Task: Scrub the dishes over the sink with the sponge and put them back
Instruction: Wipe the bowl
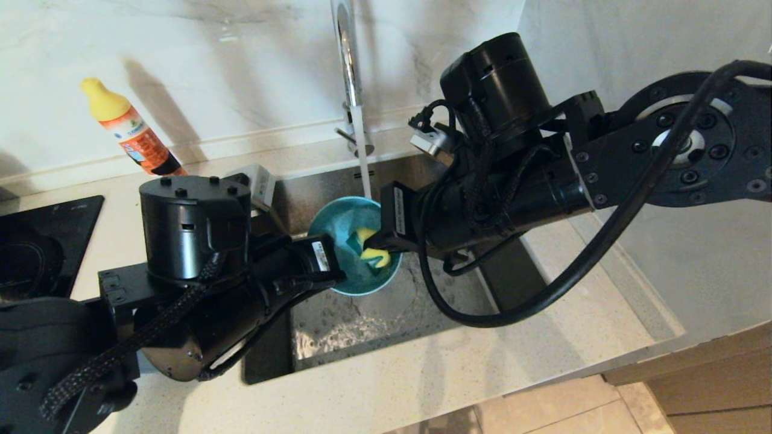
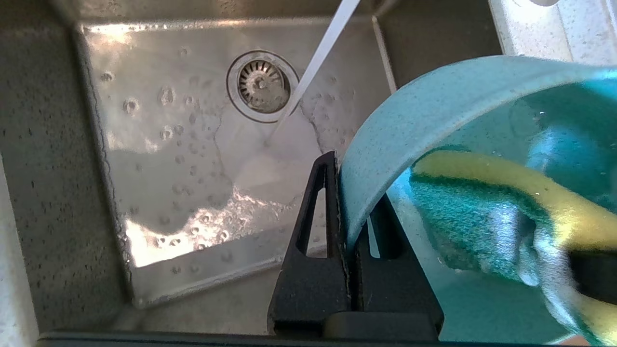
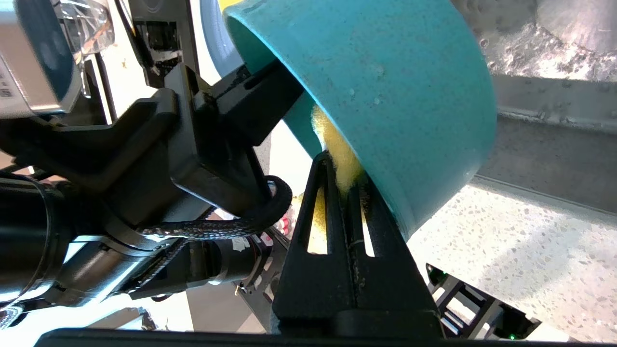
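Left of the sink (image 1: 386, 313), an orange bottle with a yellow cap (image 1: 129, 129) stands in front of the wall at the back of the worktop (image 1: 434, 386). Over the sink, the left gripper (image 1: 339, 278) has its fingers (image 2: 308, 270) clenched on the rim of the teal-blue bowl (image 1: 353, 265), holding it tilted above the basin. Water runs from the tap (image 1: 348, 72) just behind the bowl, falling beside the drain (image 2: 262, 86). From the right of the sink, the right gripper (image 1: 373, 246) reaches into the bowl, its fingers (image 3: 337, 250) grasping the sponge (image 1: 373, 248), whose green pad lies against the bowl's inner wall.
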You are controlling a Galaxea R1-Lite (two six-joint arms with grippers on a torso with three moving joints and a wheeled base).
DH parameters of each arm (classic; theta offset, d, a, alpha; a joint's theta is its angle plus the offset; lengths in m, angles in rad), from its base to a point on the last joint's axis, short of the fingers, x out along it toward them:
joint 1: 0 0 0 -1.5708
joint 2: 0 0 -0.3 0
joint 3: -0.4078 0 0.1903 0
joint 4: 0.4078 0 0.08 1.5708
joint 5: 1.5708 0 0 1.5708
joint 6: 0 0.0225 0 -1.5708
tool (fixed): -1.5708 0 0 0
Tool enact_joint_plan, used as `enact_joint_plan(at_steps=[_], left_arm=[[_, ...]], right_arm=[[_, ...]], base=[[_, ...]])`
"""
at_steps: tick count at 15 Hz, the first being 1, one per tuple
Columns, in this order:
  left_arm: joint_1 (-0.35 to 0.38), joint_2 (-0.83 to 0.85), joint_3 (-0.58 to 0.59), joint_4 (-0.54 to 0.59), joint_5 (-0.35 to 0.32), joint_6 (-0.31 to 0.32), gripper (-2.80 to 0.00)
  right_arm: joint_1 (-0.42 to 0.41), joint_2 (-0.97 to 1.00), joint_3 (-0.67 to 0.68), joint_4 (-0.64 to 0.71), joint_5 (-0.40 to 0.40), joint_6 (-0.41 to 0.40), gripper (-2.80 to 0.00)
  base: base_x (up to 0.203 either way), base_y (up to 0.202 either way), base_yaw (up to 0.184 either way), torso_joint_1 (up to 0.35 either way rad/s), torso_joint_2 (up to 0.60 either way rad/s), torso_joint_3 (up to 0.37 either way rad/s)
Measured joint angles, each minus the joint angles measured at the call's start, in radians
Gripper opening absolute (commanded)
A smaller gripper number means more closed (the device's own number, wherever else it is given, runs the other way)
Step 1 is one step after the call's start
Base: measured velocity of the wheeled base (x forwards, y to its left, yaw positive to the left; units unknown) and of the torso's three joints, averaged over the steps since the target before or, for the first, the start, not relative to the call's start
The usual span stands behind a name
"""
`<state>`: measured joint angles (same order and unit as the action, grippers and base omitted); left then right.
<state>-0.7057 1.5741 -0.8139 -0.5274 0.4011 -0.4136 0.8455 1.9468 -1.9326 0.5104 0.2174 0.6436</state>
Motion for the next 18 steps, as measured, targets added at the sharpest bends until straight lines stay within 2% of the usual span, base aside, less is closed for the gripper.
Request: enact_joint_plan(at_steps=[18], left_arm=[[-0.010, -0.007, 0.073, -0.006, -0.004, -0.010, -2.80]], right_arm=[[-0.034, -0.048, 0.001, -0.006, -0.001, 0.000, -2.80]], base=[[0.000, 0.000, 0.000, 0.000, 0.00, 0.000]])
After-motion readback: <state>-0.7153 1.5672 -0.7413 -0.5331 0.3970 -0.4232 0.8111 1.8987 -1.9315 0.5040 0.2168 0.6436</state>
